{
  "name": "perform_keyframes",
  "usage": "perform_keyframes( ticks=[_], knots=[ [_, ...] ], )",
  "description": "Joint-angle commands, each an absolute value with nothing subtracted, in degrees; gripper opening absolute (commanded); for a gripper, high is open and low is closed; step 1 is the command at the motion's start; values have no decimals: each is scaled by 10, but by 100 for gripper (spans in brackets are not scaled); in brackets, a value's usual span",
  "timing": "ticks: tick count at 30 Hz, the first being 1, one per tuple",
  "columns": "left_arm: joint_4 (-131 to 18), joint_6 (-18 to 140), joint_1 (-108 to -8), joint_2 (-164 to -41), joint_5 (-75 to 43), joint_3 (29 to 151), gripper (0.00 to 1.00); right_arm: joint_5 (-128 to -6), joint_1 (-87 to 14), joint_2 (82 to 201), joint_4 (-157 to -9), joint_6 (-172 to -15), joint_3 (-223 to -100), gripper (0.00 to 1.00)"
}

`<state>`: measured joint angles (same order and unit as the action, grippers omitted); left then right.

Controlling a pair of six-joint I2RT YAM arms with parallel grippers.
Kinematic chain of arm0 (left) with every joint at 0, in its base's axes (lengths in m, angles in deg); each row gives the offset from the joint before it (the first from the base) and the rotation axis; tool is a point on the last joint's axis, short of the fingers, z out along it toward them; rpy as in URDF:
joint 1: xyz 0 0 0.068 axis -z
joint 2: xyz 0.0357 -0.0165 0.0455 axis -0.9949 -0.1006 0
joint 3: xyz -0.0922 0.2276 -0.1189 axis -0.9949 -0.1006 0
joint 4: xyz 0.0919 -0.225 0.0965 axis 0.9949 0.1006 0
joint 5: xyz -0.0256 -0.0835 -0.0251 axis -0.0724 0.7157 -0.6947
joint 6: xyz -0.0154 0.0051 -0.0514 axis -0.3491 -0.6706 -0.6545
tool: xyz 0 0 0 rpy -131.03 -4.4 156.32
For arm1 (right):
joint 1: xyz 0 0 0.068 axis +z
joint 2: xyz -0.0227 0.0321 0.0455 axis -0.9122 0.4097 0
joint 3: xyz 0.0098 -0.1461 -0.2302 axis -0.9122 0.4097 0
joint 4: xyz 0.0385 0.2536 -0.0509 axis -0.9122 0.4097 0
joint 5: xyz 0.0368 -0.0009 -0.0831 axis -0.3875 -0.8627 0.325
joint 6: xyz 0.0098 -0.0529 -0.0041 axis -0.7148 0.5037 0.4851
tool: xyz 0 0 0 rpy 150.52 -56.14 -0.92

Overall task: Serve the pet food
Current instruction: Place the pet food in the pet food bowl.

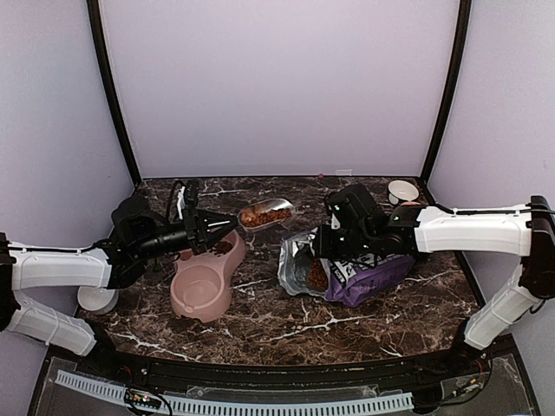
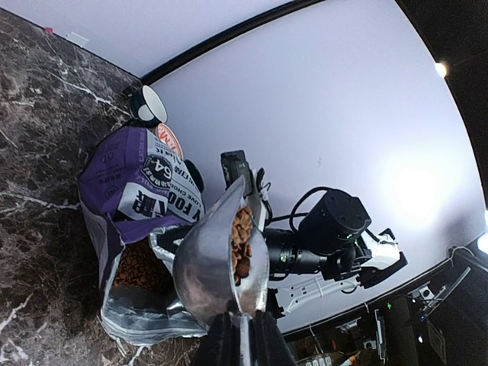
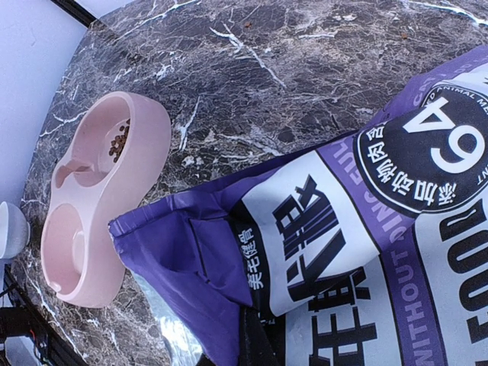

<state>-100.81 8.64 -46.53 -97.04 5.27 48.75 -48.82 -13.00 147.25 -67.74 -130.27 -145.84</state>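
kibble (image 1: pixel 264 217) reddish-brown | bowl (image 1: pixel 201 293) pink | bag (image 1: pixel 375 277) purple-white | table (image 1: pixel 286 322) dark marble

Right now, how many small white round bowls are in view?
2. One small white round bowl at the far right corner; a second white bowl near left, partly under the left arm.

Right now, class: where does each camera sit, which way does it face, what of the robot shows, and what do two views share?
Top external: above and behind, facing down at the marble table; both arms show.
Left wrist: behind the left gripper, looking along the scoop of kibble to the purple bag; right arm shows.
Right wrist: over the bag, facing the pink double bowl; no robot part shows clearly.
Shared: both wrists see the bag.
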Motion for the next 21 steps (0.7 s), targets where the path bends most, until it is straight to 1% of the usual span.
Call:
perform_keyframes(
  ticks=[1,9,13,21],
  knots=[
    [-957,116,-499,-918,56,484,0,-449,-150,1468,-671,-1301,-1453,0],
    [-824,160,-558,-828,35,470,0,-463,-150,1469,-681,-1291,-1453,0],
    [-794,171,-577,-801,26,457,0,-473,-150,1467,-688,-1285,-1454,0],
    [-764,184,-603,-784,31,437,1,-483,-150,1459,-704,-1291,-1439,0]
  ],
)
